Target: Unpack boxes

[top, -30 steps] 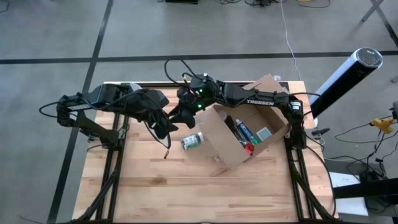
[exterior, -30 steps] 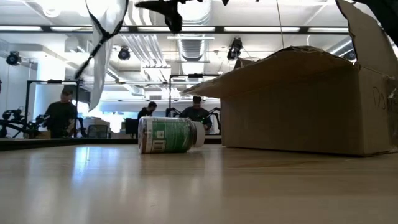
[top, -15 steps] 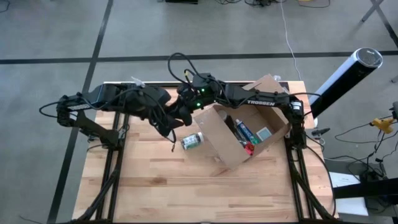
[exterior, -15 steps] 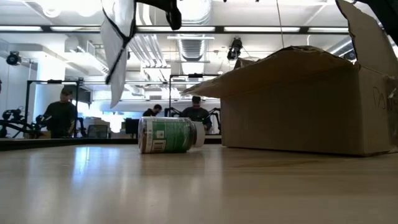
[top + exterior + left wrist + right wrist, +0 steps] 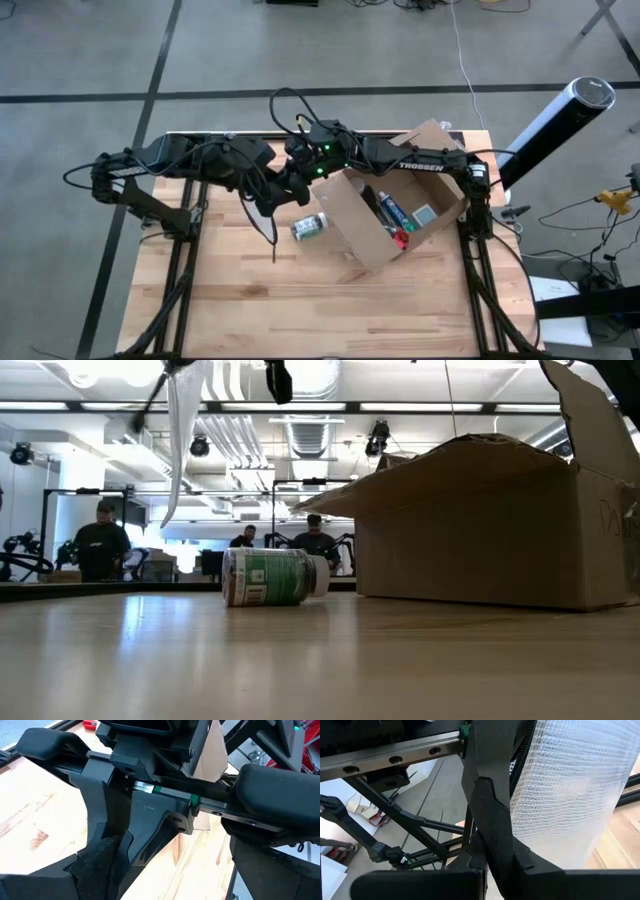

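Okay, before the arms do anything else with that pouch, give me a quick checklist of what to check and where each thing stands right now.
1. Right gripper shut on the pouch: ok, the pouch lies against its finger in the right wrist view.
2. Left gripper open: ok, its fingers stand wide apart.
3. Room between the two grippers: not ok, they are crowded close together above the table.
4. Pouch clear of the table: ok, it hangs well above it.
5. Bottle out of the way: cannot tell, it lies on its side beside the box, apart from it.
6. Box emptied: not ok, items show inside.
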